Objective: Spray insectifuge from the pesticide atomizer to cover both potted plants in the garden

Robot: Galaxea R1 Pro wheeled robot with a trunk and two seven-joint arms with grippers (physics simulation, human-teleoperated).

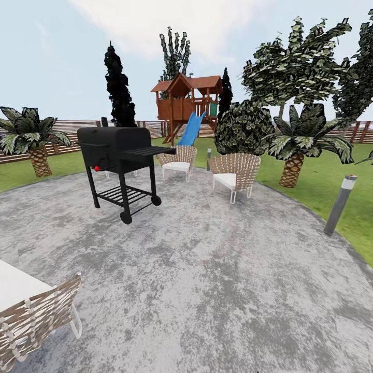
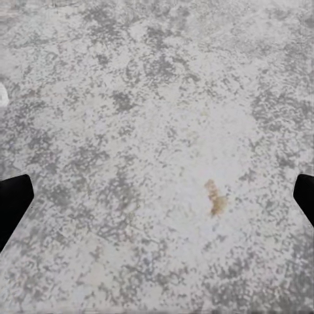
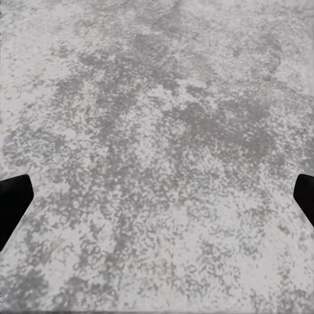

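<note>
I stand on the round grey stone patio (image 1: 207, 290) of the garden, with green lawn (image 1: 311, 181) and a brown slat fence (image 1: 67, 129) beyond. The pesticide atomizer and the potted plants are out of view. My left gripper (image 2: 157, 203) is open over bare speckled stone with a small orange stain (image 2: 214, 198), its black fingertips (image 2: 12, 203) wide apart. My right gripper (image 3: 157, 203) is open too, fingertips (image 3: 12, 203) spread over bare stone, nothing between them.
A black wheeled grill (image 1: 120, 155) stands ahead left. Two wicker chairs (image 1: 235, 173) (image 1: 177, 160) sit behind it, another wicker chair (image 1: 36, 316) close at lower left. A grey bollard lamp (image 1: 339, 204) marks the patio's right edge. Palms (image 1: 298, 142) (image 1: 33, 137) and a wooden playhouse with slide (image 1: 186, 106) lie beyond.
</note>
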